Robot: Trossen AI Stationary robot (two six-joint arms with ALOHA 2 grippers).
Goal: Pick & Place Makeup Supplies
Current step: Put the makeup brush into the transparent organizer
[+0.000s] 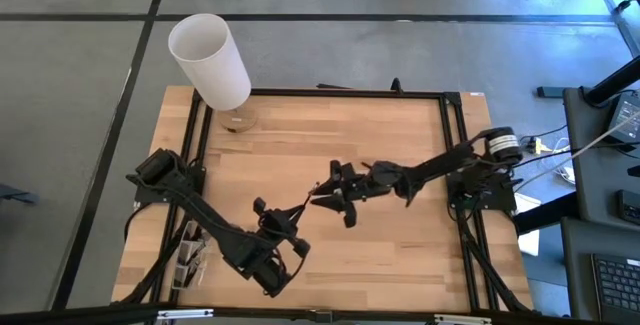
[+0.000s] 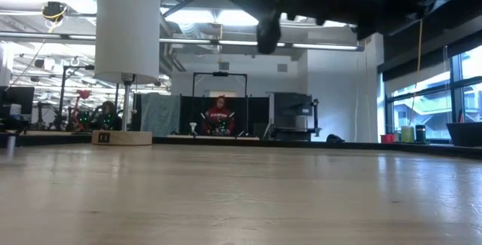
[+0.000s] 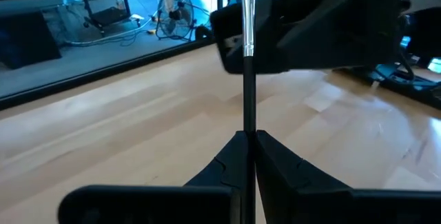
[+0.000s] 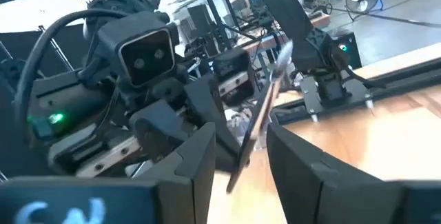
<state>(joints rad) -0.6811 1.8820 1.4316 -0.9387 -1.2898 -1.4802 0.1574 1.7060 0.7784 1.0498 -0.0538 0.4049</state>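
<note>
A thin makeup brush (image 3: 247, 79) with a dark handle and a silver ferrule (image 3: 247, 27) hangs above the middle of the table, shut in my left gripper (image 3: 249, 140). In the high view the brush (image 1: 308, 203) runs from my left gripper (image 1: 290, 215) to my right gripper (image 1: 327, 197). My right gripper (image 4: 241, 133) is open. Its two fingers stand on either side of the brush (image 4: 265, 103) with a gap showing on each side. In the low view both arms are dark shapes along the top. My left gripper pinches the brush's dark handle (image 3: 249, 124) between its two fingers. The brush sticks out past the fingertips toward my right gripper, ferrule end farthest from the fingers. It is lifted clear of the table.
A tall white cylinder (image 1: 210, 60) stands on a round wooden foot (image 1: 238, 120) at the table's far left corner. It also shows in the low view as a white cylinder (image 2: 128, 26). Black rails (image 1: 455, 165) frame the wooden table top. Small pale items (image 1: 190, 255) lie by the left rail.
</note>
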